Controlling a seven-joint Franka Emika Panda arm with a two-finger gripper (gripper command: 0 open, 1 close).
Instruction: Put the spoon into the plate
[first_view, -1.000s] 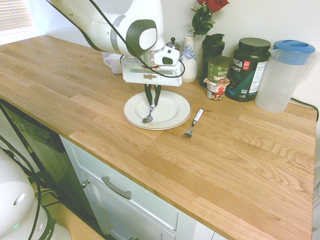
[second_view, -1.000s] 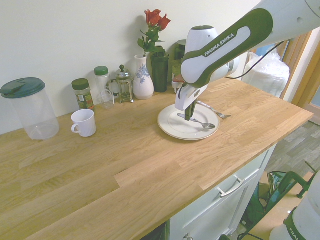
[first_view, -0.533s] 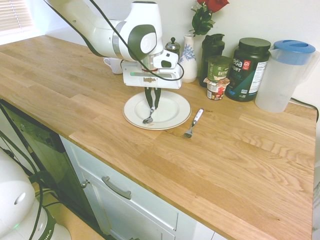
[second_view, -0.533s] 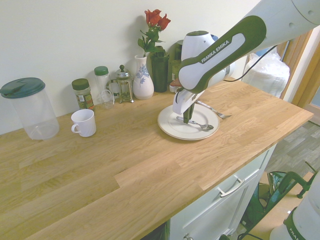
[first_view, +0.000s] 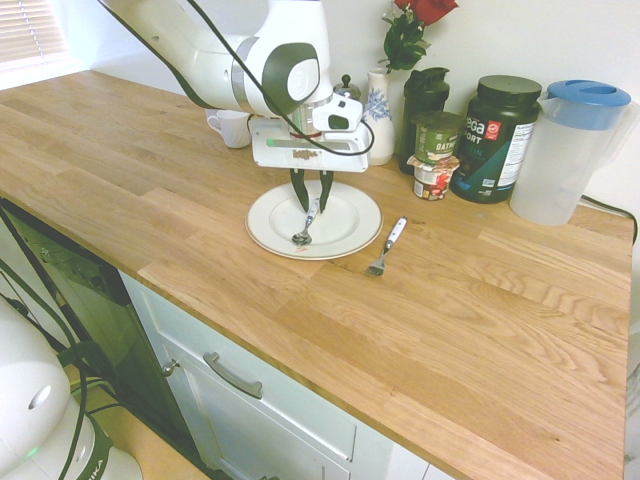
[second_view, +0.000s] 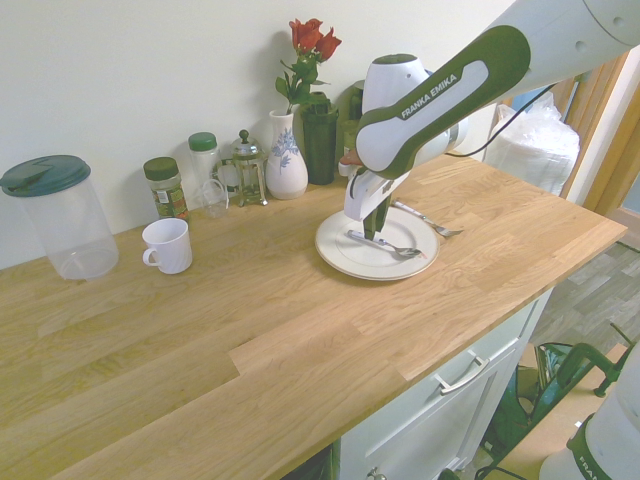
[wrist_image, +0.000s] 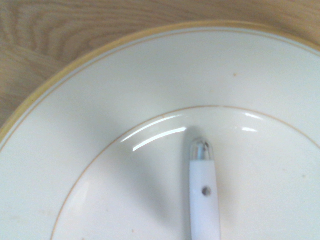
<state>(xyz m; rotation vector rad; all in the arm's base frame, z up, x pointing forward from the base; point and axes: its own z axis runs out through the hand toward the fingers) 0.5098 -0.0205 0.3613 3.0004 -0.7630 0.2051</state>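
Wood kitchen counter (first_view: 480, 300). Gripper (first_view: 311, 203) fully closed on spoon (first_view: 305, 228) handle, bowl on plate (first_view: 350, 228).

- Gripper (second_view: 374, 232) points straight down over the plate (second_view: 345, 257), fingers closed on the spoon (second_view: 383, 246).
- Spoon lies roughly level across the plate's well, bowl end toward the right rim.
- Plate sits on the wooden countertop (second_view: 250, 340), well back from its front edge.
- Fork (second_view: 428, 221) lies on the counter just beyond the plate's far right rim.
- White mug (second_view: 167, 245) well left of the plate, handle to the left.
- Along the wall: lidded clear pitcher (second_view: 58, 216), green-lidded jar (second_view: 165, 187), small French press (second_view: 247, 170), vase (second_view: 287, 160) with red roses (second_view: 310, 40).
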